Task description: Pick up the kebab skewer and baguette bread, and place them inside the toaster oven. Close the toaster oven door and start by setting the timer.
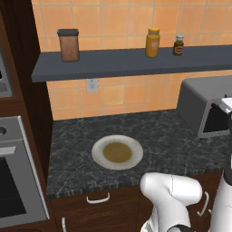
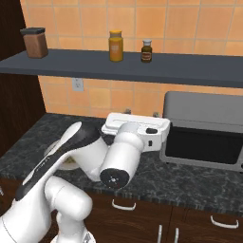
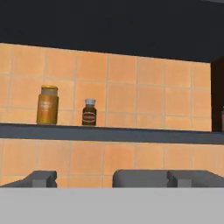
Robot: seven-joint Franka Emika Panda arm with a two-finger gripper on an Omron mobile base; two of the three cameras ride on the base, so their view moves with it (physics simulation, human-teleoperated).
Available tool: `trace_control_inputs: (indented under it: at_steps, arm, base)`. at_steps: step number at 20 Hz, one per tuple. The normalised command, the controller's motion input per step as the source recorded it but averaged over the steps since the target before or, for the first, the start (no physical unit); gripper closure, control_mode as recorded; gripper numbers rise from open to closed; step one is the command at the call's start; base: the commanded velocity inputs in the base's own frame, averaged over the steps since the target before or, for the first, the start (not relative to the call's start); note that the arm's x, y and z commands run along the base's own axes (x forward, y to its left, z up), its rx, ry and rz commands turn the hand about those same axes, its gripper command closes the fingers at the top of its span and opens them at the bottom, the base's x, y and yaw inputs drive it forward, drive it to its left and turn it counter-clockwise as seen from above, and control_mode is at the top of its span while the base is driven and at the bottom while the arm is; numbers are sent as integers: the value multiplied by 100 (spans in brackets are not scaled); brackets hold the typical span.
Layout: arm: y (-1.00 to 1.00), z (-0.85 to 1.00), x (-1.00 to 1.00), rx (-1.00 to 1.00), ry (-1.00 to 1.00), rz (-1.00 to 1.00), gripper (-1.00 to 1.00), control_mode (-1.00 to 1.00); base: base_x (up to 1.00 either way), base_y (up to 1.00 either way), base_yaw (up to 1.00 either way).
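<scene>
Hovers by the toaster oven (image 2: pixel 204 137) on the counter's right end, jaws spread wide and empty, aimed at the wall. Risks clipping the grey casing or the shelf (image 2: pixel 142 66) overhead if swung carelessly toward the door

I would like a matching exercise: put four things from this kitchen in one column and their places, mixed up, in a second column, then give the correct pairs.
Things:
1. plate
2. yellow jar
3. toaster oven
4. brown canister

Places:
A. left end of the shelf
B. on the counter, right side, against the wall
C. on the counter, left of the toaster oven
D. on the shelf, beside the small dark bottle

Pairs: 1-C, 2-D, 3-B, 4-A
</scene>
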Motion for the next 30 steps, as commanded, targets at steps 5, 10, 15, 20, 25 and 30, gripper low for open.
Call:
trace_control_inputs:
  at_steps: [5,10,15,20,25,30]
  arm:
    - [32,6,-3,0,8,-6,-100,-100]
    - [28,0,-35,0,8,0,-100,-100]
    - [32,0,-45,0,14,0,-100,-100]
    - [7,0,-4,0,2,0,-100,-100]
    - [2,-4,-11,0,0,0,-100,-100]
    - [3,-9,-16,0,0,0,-100,100]
  base:
    - [0,0,0]
    - [0,0,0]
    - [0,0,0]
    - [0,0,0]
    - [0,0,0]
    - [-6,0,0]
